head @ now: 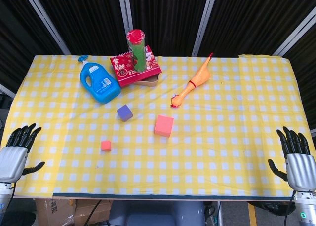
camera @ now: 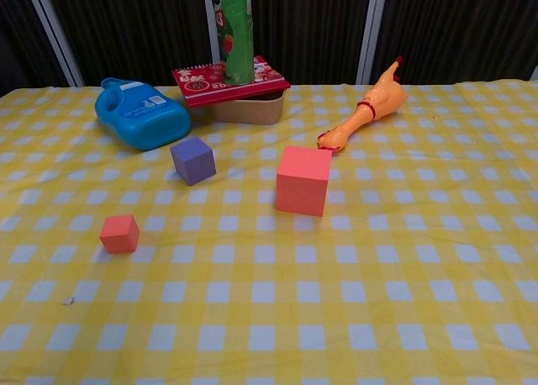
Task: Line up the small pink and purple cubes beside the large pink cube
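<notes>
I have not started yet. My left hand [head: 14, 154] and my right hand [head: 298, 159] wait at the two sides of the tabletop [head: 237, 137], fingers spread apart, holding nothing. The big pink foam cube [head: 164, 126] sits in the middle. The small purple foam cube [head: 124, 112] is near it, up and to the left. The small pink foam cube [head: 105, 145] is farther left, closer to me. I think my left hand should reach for the small pink one first.

Small cube [camera: 119, 233] lies left of large cube [camera: 303, 180], mid-sized cube [camera: 192, 160] behind between.
</notes>
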{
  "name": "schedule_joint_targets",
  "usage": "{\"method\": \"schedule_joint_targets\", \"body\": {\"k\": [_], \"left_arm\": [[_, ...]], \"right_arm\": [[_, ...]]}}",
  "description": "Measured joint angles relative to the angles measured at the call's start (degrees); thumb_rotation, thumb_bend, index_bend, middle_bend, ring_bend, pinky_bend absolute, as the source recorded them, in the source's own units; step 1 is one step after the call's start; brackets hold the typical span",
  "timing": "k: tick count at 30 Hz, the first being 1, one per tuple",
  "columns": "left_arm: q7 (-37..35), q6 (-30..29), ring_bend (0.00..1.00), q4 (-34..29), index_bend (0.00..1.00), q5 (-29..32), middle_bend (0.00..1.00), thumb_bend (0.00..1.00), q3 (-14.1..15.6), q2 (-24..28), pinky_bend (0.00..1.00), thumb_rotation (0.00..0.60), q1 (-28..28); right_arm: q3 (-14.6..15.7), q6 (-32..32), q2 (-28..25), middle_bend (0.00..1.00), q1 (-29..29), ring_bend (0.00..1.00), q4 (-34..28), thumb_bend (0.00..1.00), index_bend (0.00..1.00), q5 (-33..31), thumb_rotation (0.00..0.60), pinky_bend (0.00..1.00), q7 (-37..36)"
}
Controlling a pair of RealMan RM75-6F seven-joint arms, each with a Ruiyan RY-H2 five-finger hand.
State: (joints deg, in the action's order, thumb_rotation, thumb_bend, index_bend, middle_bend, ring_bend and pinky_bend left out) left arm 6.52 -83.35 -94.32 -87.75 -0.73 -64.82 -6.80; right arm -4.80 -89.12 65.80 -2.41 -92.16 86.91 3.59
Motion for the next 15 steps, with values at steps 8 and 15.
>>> {"method": "schedule_joint_targets", "body": {"k": [8, 15], "left_arm": [[0.14, 0.19, 0.0, -0.08, 0.0, 0.08, 0.0, 0.05, 0.05, 0.08, 0.03, 0.6, -0.04], [0.4, 0.98, 0.0, -0.01, 0.0, 0.33, 0.0, 0.06, -0.04, 0.09, 0.03, 0.6, -0.43]], "right_arm": [[0.07, 0.09, -0.04, 0.0, 0.01, 0.0, -0.06, 0.37, 0.0, -0.01, 0.6, 0.04, 0.03], [0.1, -0.15, 0.16, 0.0, 0.1, 0.0, 0.05, 0.37, 0.0, 0.12, 0.6, 0.04, 0.3]]}}
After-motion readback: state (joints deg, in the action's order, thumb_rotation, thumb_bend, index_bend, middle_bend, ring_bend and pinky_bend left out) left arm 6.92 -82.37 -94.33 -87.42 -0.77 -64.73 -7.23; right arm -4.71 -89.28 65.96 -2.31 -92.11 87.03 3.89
